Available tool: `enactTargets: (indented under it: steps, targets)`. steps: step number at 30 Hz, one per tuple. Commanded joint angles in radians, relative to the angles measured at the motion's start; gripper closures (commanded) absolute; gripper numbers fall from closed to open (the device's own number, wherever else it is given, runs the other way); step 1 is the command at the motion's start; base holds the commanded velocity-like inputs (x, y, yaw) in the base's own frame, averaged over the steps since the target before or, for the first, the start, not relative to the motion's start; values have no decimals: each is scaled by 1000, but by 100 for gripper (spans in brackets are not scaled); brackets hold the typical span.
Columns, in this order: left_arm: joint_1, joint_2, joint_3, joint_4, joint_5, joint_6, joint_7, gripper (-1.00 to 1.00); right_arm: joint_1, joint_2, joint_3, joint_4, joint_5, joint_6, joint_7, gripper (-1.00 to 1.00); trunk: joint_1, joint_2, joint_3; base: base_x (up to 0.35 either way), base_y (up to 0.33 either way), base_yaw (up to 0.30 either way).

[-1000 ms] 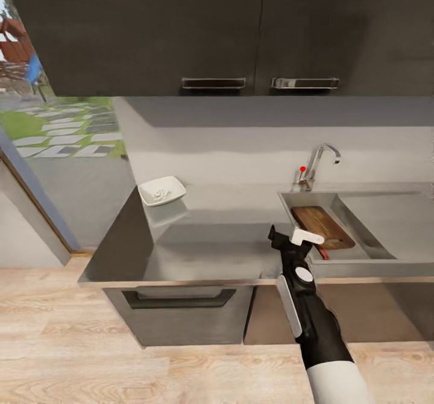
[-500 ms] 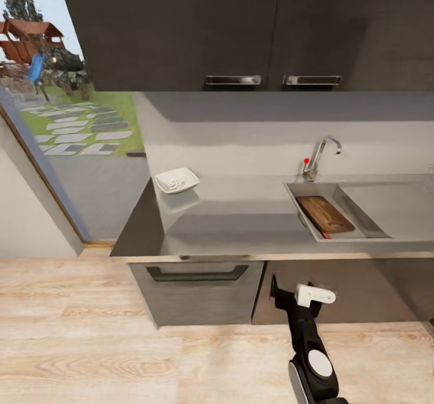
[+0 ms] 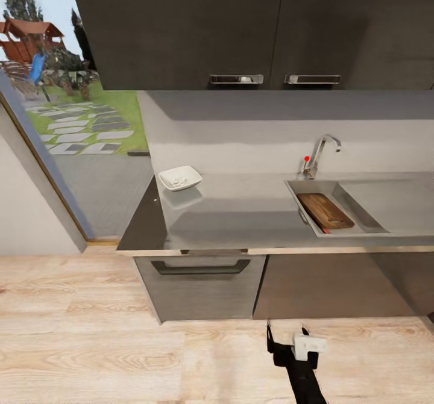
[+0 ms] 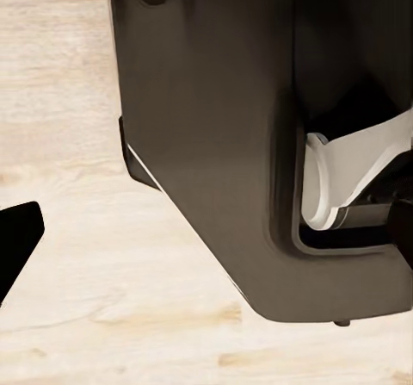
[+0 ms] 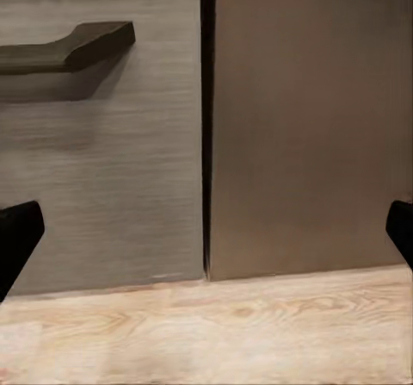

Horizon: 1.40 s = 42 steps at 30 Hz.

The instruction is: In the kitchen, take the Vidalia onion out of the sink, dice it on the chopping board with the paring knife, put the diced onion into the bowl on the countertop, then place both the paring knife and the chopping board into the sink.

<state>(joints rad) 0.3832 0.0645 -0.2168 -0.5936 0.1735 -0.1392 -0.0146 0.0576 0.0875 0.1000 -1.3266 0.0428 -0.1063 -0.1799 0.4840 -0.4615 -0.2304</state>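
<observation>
Brown chopping board in sink, far from right gripper.

No readable text, labels, brands or numbers on any surface.

Pale wood floor, dark upper cabinets — a glass door shows the garden.
</observation>
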Motion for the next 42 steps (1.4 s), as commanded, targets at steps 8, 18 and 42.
enactTargets:
  steps: [8,18,42]
  targets:
    - [-25,6,-4,-24,11,-2,-1,-100,1,-1,1,387,6,-180,1,-100,1,-2,-1,0,0,0]
    - [-29,1,159,-43,12,-3,-2,-100,2,-24,-1,773,6,-259,100,-100,1,-2,-1,0,0,0]
    - [-29,-18,200,76,11,-3,-4,-100,2,-29,-10,1073,-142,-261,140,-100,1,-2,17,0,0,0]
